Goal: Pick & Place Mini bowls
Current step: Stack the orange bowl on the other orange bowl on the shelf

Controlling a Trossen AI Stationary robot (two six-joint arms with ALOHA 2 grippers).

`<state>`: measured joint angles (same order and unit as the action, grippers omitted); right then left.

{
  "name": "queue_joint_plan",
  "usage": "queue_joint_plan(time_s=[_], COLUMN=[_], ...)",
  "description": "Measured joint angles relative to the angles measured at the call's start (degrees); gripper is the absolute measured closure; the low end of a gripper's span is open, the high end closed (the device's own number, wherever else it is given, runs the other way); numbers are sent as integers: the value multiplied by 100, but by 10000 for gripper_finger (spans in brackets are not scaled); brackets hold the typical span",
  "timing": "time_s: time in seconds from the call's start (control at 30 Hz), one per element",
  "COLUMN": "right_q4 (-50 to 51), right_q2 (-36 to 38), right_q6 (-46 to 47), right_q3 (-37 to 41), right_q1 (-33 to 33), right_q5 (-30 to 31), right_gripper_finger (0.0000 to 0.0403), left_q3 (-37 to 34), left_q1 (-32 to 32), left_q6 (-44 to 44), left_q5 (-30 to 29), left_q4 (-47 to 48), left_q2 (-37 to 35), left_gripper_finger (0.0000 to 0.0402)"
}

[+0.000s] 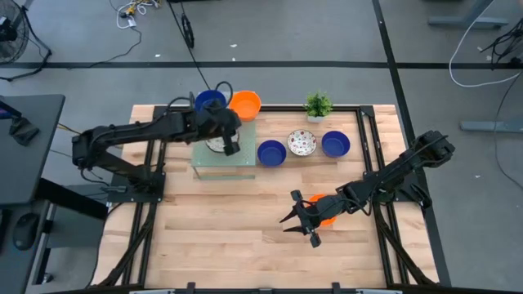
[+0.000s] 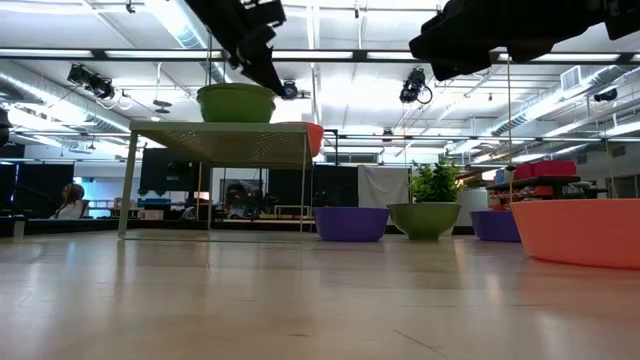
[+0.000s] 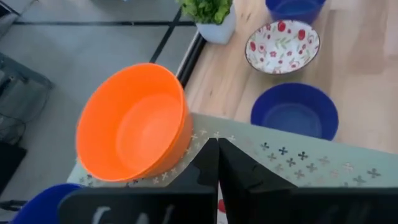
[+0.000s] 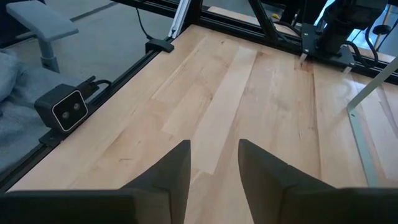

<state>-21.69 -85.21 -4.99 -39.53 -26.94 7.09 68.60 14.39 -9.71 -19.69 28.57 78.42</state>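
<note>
Your left arm reaches in from the left side of the surface [image 1: 221,237], stretched nearly level across to the small pale green stand [image 1: 223,159] near the back edge, and your left gripper [image 1: 231,147] hangs over the stand's top with its wrist bent downward. Its fingers [image 3: 208,165] are clenched tight together with nothing between them, tips just above the perforated top, right beside the orange bowl [image 3: 134,121] that sits on the stand's back corner. A dark blue bowl [image 1: 210,100] sits next to that orange one, and a patterned bowl [image 1: 217,144] lies on the stand partly hidden beneath the gripper. Past the stand, in a row along the surface, you have a blue bowl [image 1: 271,152], a white bowl with red floral speckles [image 1: 301,143] and another blue bowl [image 1: 335,144], with the small potted plant [image 1: 318,105] behind them. Your right arm comes in from the right edge, angled down and toward the front middle of the surface, and your right gripper [image 1: 301,220] hovers there with its fingers [image 4: 171,171] released and spread over bare wood. A second orange bowl [image 1: 327,206] rests on the surface right under that arm's wrist, behind the spread fingers and not gripped.
</note>
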Motion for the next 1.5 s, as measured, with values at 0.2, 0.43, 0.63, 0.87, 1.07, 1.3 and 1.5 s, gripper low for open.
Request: queue_joint_plan(time_s=[0.2, 0.43, 0.63, 0.87, 1.07, 1.3, 1.5], right_q4=[25, 28, 42, 327, 1794, 3683, 4762], right_q2=[0, 0, 0, 0, 249, 1189, 1267], right_q6=[0, 0, 0, 366, 1882, 3383, 3687], right_q3=[0, 0, 0, -2, -2, -315, -328], right_q1=[0, 0, 0, 0, 6, -23, -394], right_q5=[0, 0, 0, 850, 1915, 94, -547], right_gripper_finger=[268, 268, 268, 268, 268, 268, 268], left_q3=[0, 0, -1, 0, -313, -1597, -2455], left_q1=[125, 123, -126, -833, -1854, -3150, -3850], left_q6=[-5, -17, -261, -90, 763, 1606, 1808], left_q5=[232, 241, 93, -117, -289, -794, -819], left_q4=[-21, -83, -169, 208, 518, -283, -1618], left_q2=[177, 190, -81, -996, -1543, -1777, -1710], left_gripper_finger=[395, 393, 397, 396, 397, 398, 389])
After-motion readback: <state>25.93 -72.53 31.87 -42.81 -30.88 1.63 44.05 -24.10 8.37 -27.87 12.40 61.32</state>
